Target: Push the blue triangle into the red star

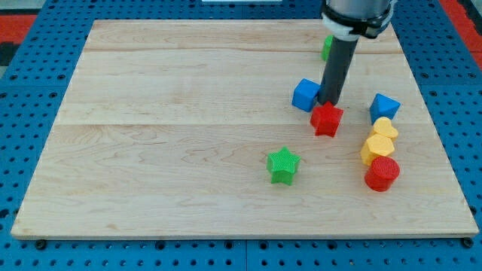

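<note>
The wooden board (188, 113) lies on a blue pegboard table (30, 90), and its whole left half is bare wood. Moving right, the first block is a green star (283, 165), sitting alone toward the view's bottom.

Next is a blue block (305, 94), cube-like from here, though its exact shape is hard to judge. Just at its four o'clock is the red star (326, 119); the two look very near, perhaps touching at a corner.

The dark rod comes down from the view's top, and my tip (329, 103) lands between those two: at the blue block's three o'clock, right against its side, and at the red star's twelve o'clock, seemingly touching its upper edge. The rod is a plain stick with nothing to spread or pinch, and it holds nothing.

Behind the rod, a sliver of a green block (327, 47) peeks out, shape unclear.

Further right is a second blue block (384, 107), angular, maybe the triangle. At its six o'clock a yellow heart (379, 140) touches it, and a yellow hexagon sits against the heart's lower edge, with a red cylinder below the hexagon.
</note>
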`<state>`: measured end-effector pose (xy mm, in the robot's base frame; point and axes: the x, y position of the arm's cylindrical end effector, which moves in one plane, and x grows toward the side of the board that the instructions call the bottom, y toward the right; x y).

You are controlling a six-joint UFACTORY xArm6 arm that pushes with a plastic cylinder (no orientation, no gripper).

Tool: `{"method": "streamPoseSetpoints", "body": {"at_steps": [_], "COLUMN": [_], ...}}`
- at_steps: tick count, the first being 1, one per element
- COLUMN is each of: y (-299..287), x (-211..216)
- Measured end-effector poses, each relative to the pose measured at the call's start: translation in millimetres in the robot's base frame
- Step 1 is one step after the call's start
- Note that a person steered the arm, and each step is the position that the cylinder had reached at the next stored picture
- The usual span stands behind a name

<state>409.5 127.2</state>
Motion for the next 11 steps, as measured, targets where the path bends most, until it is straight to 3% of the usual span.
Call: {"method": "streamPoseSetpoints", "body": {"at_steps": [2, 3, 4, 5, 6, 7, 9, 11], "y": [-2, -3, 42, 113, 140, 126, 30, 20], "x": [37, -2, -58, -83, -65, -19, 58, 63]}}
